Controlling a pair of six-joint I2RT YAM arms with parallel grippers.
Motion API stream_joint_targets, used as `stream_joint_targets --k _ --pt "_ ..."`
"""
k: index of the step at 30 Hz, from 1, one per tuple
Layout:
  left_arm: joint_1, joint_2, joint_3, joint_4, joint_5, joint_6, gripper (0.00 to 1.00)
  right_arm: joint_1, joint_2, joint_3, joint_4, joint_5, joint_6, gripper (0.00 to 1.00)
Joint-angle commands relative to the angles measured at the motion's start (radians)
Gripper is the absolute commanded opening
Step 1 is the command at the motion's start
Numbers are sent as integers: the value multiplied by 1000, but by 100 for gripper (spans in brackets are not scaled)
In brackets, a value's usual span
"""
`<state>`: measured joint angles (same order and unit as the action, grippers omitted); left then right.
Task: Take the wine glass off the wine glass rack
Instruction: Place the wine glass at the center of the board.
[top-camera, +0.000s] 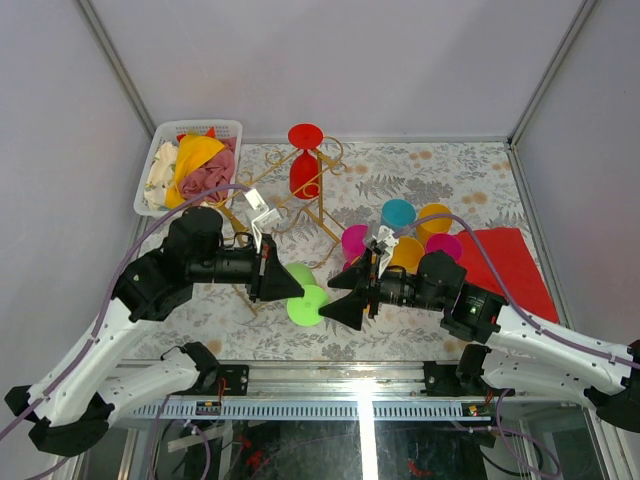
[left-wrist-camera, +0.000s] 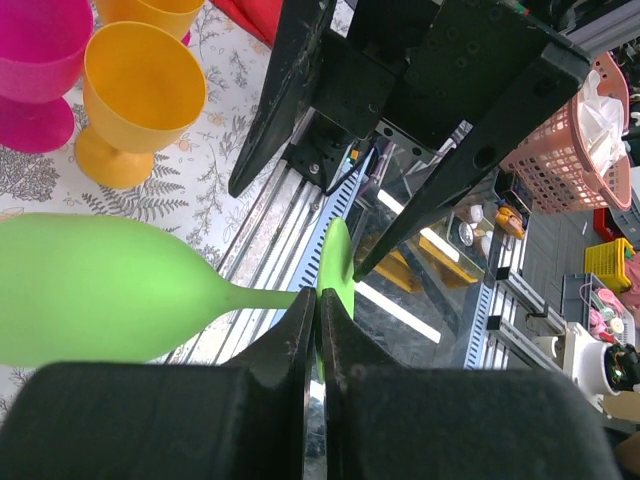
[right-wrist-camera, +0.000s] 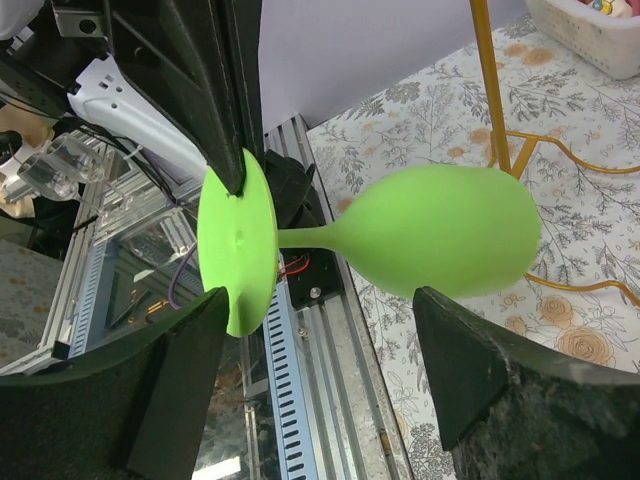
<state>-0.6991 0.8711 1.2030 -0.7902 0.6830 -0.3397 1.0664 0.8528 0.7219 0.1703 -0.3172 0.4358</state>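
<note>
The gold wire wine glass rack (top-camera: 318, 208) stands at the back centre, with a red wine glass (top-camera: 305, 165) hanging on it. My left gripper (top-camera: 297, 289) is shut on the rim of the round foot (left-wrist-camera: 338, 262) of a green wine glass (top-camera: 303, 277) and holds it on its side in the air, off the rack. My right gripper (top-camera: 336, 297) faces it, open. In the right wrist view the right gripper (right-wrist-camera: 320, 335) has one finger by the foot (right-wrist-camera: 238, 245) and one by the bowl (right-wrist-camera: 440, 230), touching neither.
A white basket (top-camera: 229, 128) of cloths is at the back left. Magenta (top-camera: 355, 241), teal (top-camera: 397, 213) and yellow (top-camera: 434, 217) cups stand right of centre, and a red cloth (top-camera: 510, 265) lies further right. The table's near rail is just below the grippers.
</note>
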Motion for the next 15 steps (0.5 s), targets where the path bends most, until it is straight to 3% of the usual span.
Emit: stream_joint_targets --k 1,5,15 --pt "-57 -20 -37 172 -93 -55 0 -3 -4 59 58 -32 26 79" --pt "-118 -45 -85 236 -154 -63 0 -3 -5 73 20 -26 21 66" --pt "-154 -96 -183 333 -204 -94 0 -3 -35 65 15 -37 29 19"
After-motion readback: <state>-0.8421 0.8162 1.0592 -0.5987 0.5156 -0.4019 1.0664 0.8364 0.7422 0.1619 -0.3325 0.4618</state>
